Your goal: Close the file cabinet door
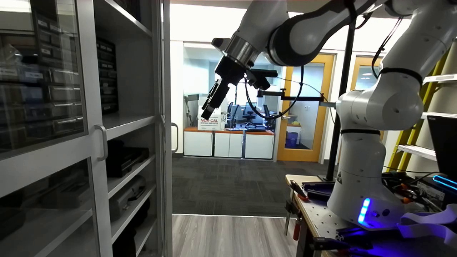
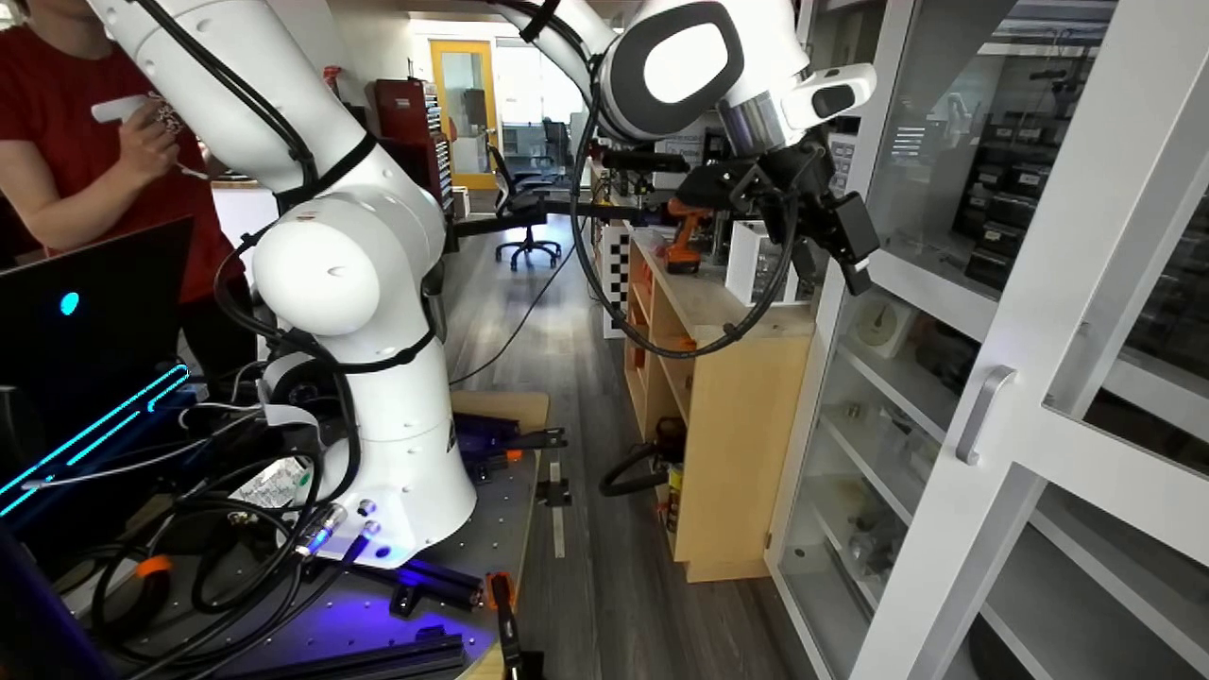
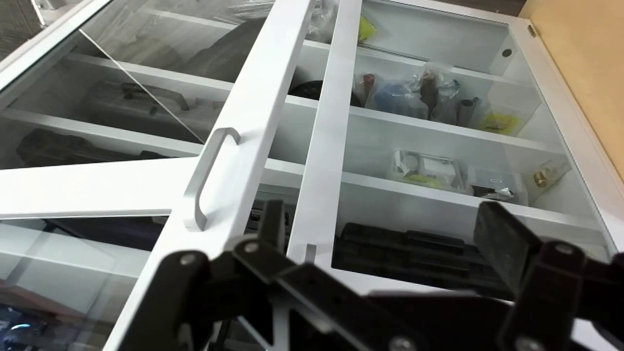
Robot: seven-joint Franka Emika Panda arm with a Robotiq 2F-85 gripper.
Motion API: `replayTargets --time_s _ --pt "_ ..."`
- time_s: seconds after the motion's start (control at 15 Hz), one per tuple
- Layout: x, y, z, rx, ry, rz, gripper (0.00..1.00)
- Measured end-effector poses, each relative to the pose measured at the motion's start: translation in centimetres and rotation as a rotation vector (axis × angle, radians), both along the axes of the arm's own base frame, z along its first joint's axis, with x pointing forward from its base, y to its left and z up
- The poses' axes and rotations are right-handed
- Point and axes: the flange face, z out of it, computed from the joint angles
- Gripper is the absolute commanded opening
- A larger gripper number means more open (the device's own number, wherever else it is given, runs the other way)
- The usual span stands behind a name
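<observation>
The tall light-grey file cabinet (image 1: 132, 89) shows in all views. Its door (image 1: 93, 89), glass in a grey frame, stands ajar, with shelves of dark items visible through the gap. The door also shows in an exterior view (image 2: 1034, 312) and the wrist view (image 3: 258, 92). Its handle (image 1: 103, 142) is also in the wrist view (image 3: 204, 175). The neighbouring glass door (image 3: 326, 131) appears closed. My gripper (image 3: 390, 234) is open and empty, its fingers wide apart. It hangs in front of the cabinet in both exterior views (image 1: 210, 105) (image 2: 845, 241), seemingly touching neither door.
A wooden shelf unit (image 2: 737, 444) stands beside the cabinet. The arm's base sits on a worktable (image 1: 314, 214) with cables, clamps and a laptop (image 2: 94, 293). A person in red (image 2: 76, 132) stands behind the arm. A yellow ladder (image 1: 403, 153) is behind the base.
</observation>
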Motion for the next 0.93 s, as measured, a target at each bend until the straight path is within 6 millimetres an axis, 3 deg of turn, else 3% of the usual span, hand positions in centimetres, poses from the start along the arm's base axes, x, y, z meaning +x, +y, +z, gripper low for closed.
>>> replayTargets --time_s 0.67,0.93 --pt "3.1 -6.3 -1.9 -0.053 -0.024 0.001 1.00" --pt "4.4 -7.3 -2.4 -0.061 -0.022 0.004 1.00"
